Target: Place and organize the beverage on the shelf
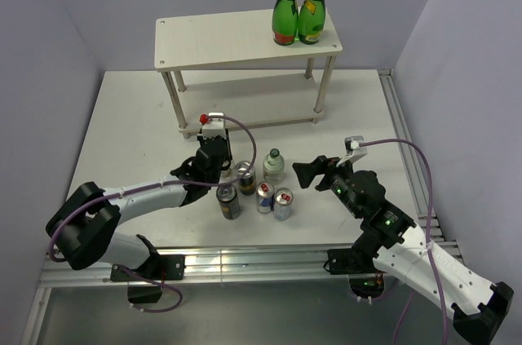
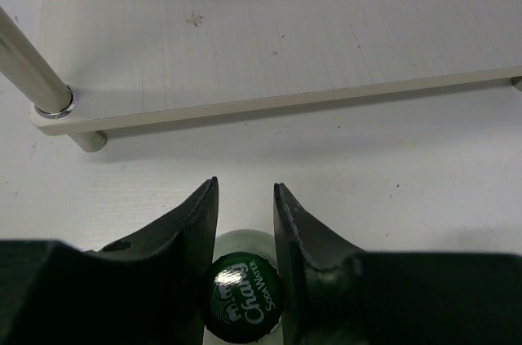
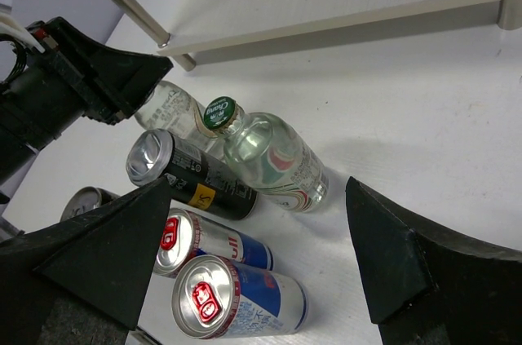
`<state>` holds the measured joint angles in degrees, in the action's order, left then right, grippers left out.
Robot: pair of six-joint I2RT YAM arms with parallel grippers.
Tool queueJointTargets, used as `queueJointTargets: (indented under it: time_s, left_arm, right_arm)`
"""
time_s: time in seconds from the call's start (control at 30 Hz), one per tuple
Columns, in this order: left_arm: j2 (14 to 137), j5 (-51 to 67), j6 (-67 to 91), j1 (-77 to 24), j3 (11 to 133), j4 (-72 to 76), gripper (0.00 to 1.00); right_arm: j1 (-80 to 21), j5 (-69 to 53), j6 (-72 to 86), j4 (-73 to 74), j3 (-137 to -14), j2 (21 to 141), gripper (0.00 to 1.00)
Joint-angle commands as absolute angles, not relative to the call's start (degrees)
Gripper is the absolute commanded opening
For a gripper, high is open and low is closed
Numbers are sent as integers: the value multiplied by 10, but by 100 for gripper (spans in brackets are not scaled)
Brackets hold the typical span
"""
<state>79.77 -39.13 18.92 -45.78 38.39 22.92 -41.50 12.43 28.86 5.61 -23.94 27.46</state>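
The two-tier shelf point(image 1: 220, 39) stands at the far side of the table point(image 1: 130, 133). Two glass bottles point(image 1: 285, 15) stand side by side on the right end of its upper board. The six drinks cluster on the table in front of the shelf. The left clear bottle point(image 2: 242, 300) stands between the fingers of the left gripper point(image 2: 245, 187). The right clear bottle point(image 1: 273, 164) is at the cluster's far right. The far tall can point(image 1: 245, 175) sits between the bottles, and the near tall can point(image 1: 228, 201) stands in front of it. The two slim cans point(image 1: 265, 196) stand side by side at the near right. The right gripper point(image 1: 303, 175) is just right of the cluster.
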Motion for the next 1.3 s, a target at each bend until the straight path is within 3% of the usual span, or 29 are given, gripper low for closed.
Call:
queueJointTargets:
  time_s: [0.0, 0.5, 1.27]
  left_arm:
    - [801, -403, 183, -456, 399, 237, 0]
    - [829, -424, 127, -451, 487, 244, 0]
    - [866, -367, 91, -341, 656, 224, 0]
  right_arm:
    - [-419, 131, 284, 42, -236, 266, 94]
    - [-418, 129, 286, 40, -235, 262, 94]
    - [-418, 112, 282, 25, -232, 272, 94]
